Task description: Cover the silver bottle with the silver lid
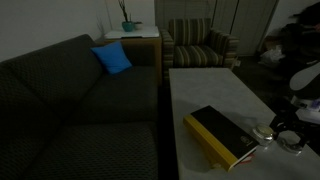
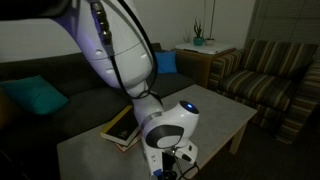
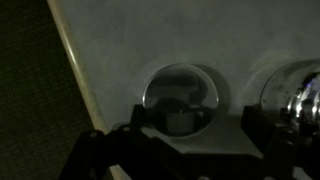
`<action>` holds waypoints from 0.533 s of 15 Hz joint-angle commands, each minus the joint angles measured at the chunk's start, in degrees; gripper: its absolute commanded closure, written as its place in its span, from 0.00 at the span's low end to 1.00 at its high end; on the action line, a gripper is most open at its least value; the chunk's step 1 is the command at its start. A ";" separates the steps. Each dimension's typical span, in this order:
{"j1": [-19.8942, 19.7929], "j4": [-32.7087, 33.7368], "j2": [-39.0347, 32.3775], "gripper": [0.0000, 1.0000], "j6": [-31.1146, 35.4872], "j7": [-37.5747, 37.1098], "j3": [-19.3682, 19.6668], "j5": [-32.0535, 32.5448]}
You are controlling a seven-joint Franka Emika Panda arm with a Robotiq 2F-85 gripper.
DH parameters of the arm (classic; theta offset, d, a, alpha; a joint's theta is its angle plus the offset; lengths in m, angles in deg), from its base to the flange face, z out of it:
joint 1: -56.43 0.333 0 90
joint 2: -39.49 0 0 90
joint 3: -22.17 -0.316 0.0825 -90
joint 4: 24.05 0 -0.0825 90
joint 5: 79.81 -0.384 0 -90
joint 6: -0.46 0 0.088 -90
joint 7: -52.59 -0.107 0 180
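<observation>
In an exterior view, a pale surface [image 1: 200, 90] is seen with a yellow and black book [image 1: 222, 136] lying on its near part. A small shiny round thing [image 1: 264, 131] is seen just right of the book, but it cannot be told if it is the lid or the bottle. The white robot arm [image 1: 305, 78] is seen at the right edge. A dark sofa [image 1: 60, 100] with a blue pillow [image 1: 112, 58] is placed left of the surface, and a striped chair [image 1: 200, 45] is set at the far end. In an exterior view from another side, the big white arm [image 2: 110, 45] is bent low over the near end of the surface [image 2: 215, 115], and the dark fingers [image 2: 178, 158] are held just above it. The book [image 2: 120, 130] is seen behind the arm. The lid and the bottle cannot be made out here. In the wrist view, the silver lid [image 3: 182, 88] is seen lying flat on the surface [image 3: 130, 40]. The silver bottle [image 3: 296, 95] is stood just to its right, apart from it. The fingers [image 3: 125, 140] are spread wide, one on each side of the lid, and nothing is held between them.
</observation>
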 commanded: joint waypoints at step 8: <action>13.35 -2.87 -0.22 0.00 2.43 -28.18 9.38 -6.05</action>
